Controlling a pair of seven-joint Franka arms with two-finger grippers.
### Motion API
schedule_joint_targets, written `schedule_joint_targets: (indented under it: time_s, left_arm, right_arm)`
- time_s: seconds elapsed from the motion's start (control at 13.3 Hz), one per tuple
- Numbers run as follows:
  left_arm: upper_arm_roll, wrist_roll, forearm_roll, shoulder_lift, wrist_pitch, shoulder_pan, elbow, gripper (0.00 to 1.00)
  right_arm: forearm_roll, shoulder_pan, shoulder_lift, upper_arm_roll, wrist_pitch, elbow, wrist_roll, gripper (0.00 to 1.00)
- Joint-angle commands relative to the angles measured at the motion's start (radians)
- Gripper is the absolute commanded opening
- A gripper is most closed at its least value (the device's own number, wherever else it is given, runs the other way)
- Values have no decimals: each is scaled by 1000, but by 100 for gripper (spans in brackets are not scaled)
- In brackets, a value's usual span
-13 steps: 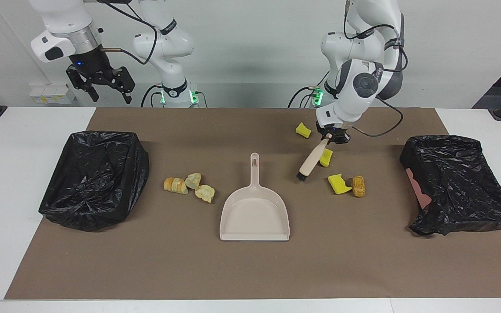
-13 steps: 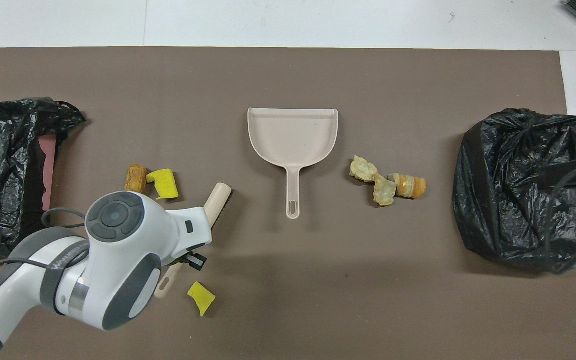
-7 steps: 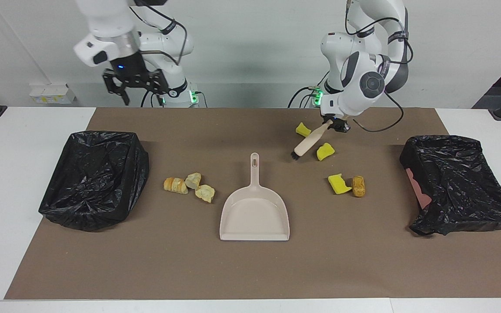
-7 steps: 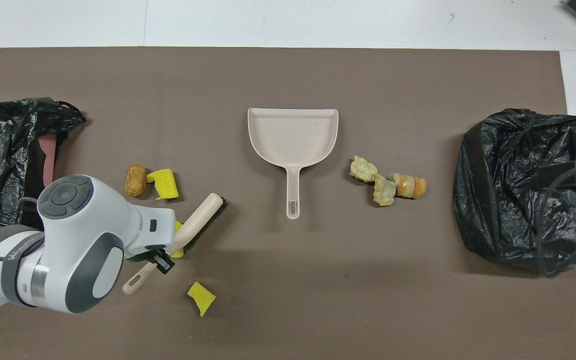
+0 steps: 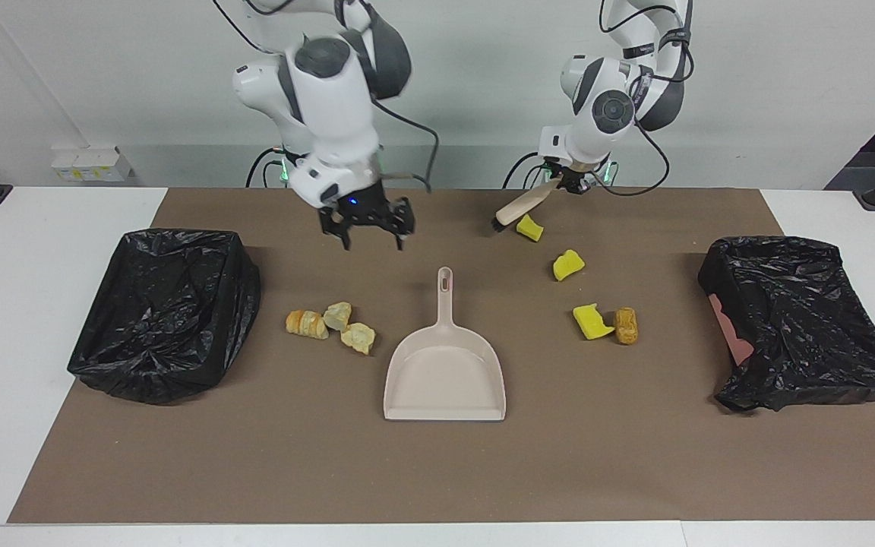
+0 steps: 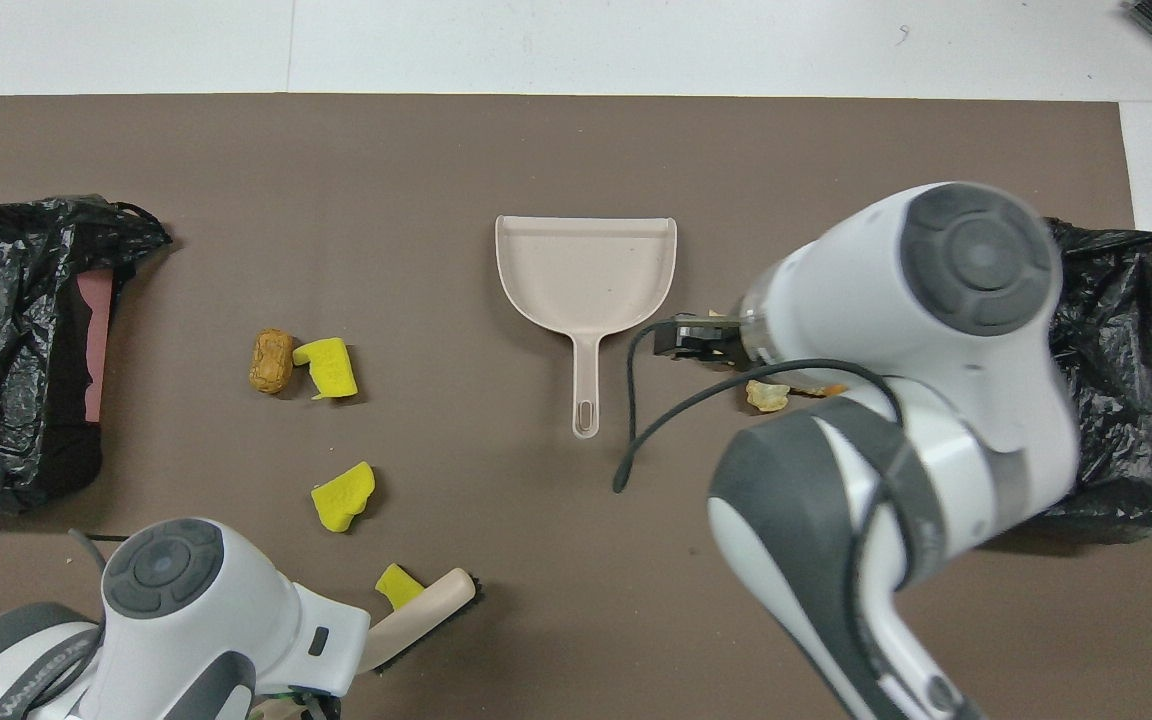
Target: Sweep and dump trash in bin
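My left gripper (image 5: 570, 184) is shut on the handle of a beige brush (image 5: 522, 205). The brush slants down, and its dark bristles sit beside the yellow sponge chunk (image 5: 530, 226) nearest the robots. Two more sponge chunks (image 5: 568, 264) (image 5: 592, 320) and a brown roll (image 5: 626, 325) lie farther out, toward the left arm's end. Three pale bread pieces (image 5: 337, 325) lie beside the beige dustpan (image 5: 445, 372), toward the right arm's end. My right gripper (image 5: 371, 237) hangs open and empty over the mat, between the dustpan's handle and the bread pieces. In the overhead view the right arm hides most of the bread.
A bin lined with a black bag (image 5: 164, 311) stands at the right arm's end of the brown mat (image 5: 437, 471). A second black-bagged bin (image 5: 802, 319) stands at the left arm's end. The dustpan's handle (image 6: 586, 390) points toward the robots.
The left gripper has drawn the brush back toward the robots, past the middle sponge to the nearest one. The right arm has swung from its end of the table in toward the dustpan handle and come lower.
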Motion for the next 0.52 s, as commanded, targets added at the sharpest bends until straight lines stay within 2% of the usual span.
schedule_joint_targets:
  time_s: [0.0,0.15,0.3,0.45]
  left_arm:
    - [10,-2,-12,-48,86,-49,-85,0]
    - [15,1,-12,-14,153,-33,-85,0]
    - [15,20,-11,42,244,67,-79,0]
    - [15,20,-11,89,320,123,-59,0]
  right_arm:
    - [24,50,82,-5,77,10,58,100]
    - [32,64,144,-5,139,7,63,100]
    - [29,114,200,-5,166,7,53,100]
    - [12,130,214,-5,161,-10,38,100]
